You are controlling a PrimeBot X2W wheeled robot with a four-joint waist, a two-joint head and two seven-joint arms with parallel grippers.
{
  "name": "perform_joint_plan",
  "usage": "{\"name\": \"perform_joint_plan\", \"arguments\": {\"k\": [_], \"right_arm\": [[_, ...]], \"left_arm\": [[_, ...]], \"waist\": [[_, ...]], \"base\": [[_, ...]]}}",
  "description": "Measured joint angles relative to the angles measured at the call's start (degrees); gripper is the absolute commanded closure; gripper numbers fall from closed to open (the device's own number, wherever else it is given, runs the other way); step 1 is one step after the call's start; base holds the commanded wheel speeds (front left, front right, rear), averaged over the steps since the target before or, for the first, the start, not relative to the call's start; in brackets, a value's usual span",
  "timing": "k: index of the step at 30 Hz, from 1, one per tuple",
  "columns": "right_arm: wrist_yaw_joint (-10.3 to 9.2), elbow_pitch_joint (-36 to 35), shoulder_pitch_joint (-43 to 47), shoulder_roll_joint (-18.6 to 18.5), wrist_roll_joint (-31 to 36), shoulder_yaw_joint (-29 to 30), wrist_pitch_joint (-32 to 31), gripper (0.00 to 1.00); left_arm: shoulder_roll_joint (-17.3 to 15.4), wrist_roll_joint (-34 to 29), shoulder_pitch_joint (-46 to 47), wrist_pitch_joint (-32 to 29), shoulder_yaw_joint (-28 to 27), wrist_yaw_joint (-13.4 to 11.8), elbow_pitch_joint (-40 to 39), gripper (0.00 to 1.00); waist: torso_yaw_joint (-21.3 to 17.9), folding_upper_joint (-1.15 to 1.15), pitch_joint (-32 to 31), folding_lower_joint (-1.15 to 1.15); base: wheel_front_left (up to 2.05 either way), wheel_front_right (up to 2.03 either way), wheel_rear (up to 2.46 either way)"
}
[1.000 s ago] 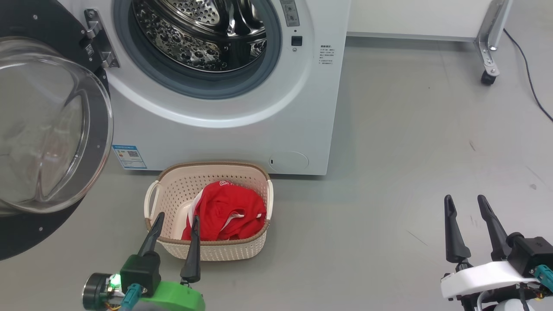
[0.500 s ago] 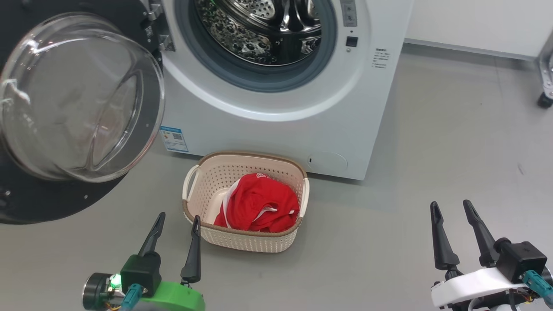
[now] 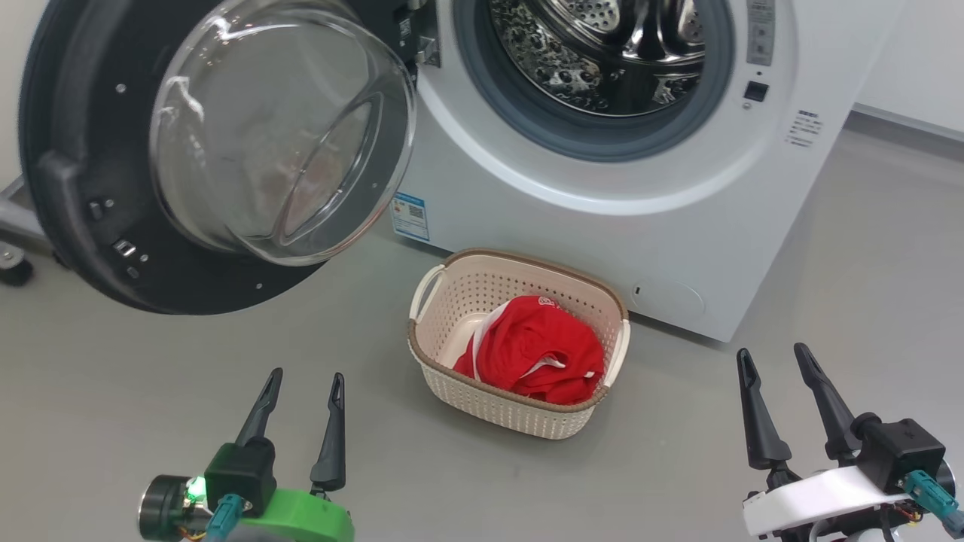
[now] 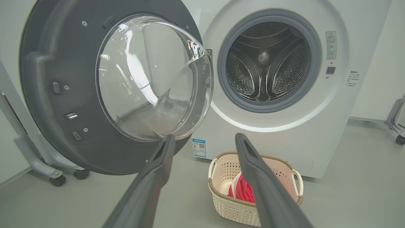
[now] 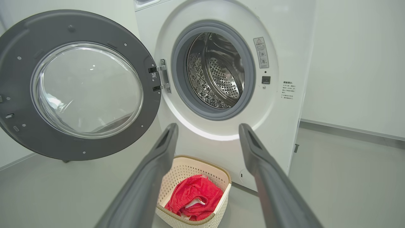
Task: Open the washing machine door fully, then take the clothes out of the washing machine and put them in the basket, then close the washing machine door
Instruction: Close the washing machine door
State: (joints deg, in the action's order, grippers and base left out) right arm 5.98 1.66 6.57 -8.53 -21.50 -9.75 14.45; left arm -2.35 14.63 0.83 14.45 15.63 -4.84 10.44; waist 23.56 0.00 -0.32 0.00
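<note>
The white washing machine (image 3: 602, 218) (image 4: 284, 133) (image 5: 221, 133) stands with its steel drum (image 3: 617, 53) bare. Its black washing machine door (image 3: 90, 150) (image 4: 41, 88) (image 5: 19, 79) hangs wide open at the left, glass bowl (image 3: 279, 128) bulging toward me. On the floor in front sits the cream basket (image 3: 452, 301) (image 4: 221, 196) (image 5: 180, 171) with the red clothes (image 3: 542, 357) (image 4: 243, 190) (image 5: 196, 196) inside. My left gripper (image 3: 305, 376) (image 4: 202, 139) is open at the lower left, short of the basket. My right gripper (image 3: 772, 354) (image 5: 207, 128) is open at the lower right, holding nothing.
A grey stand on castors (image 4: 41, 164) is behind the open door at the left, one wheel (image 3: 11, 267) showing in the head view. Another castor leg (image 4: 395, 126) stands right of the machine. Bare grey floor (image 3: 151, 391) lies between me and the basket.
The head camera has swung left, so machine, door and basket have slid right in the picture. Both grippers stay open but have moved, at the same height.
</note>
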Motion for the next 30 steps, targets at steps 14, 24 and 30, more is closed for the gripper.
{"name": "perform_joint_plan", "arguments": {"k": [14,24,30], "right_arm": [[0.52,0.1,-1.4,-0.1,0.5,-4.3,0.0,0.00],[0.73,0.7,-2.8,-0.9,0.5,-5.5,0.0,0.00],[0.98,1.2,-2.9,-1.1,0.4,-5.5,0.0,0.00]], "left_arm": [[-0.1,0.0,-2.1,0.0,-3.9,-0.8,-3.4,0.00],[-0.1,0.0,-3.5,0.0,-4.7,-1.0,-5.1,0.00],[-0.1,0.0,-3.7,0.0,-4.7,-1.1,-5.6,0.00]], "waist": [[6.9,0.00,1.4,0.00],[7.3,0.00,1.9,0.00],[7.3,0.00,2.1,0.00]], "base": [[0.00,0.00,0.00],[0.00,0.00,0.00],[0.00,0.00,0.00]]}}
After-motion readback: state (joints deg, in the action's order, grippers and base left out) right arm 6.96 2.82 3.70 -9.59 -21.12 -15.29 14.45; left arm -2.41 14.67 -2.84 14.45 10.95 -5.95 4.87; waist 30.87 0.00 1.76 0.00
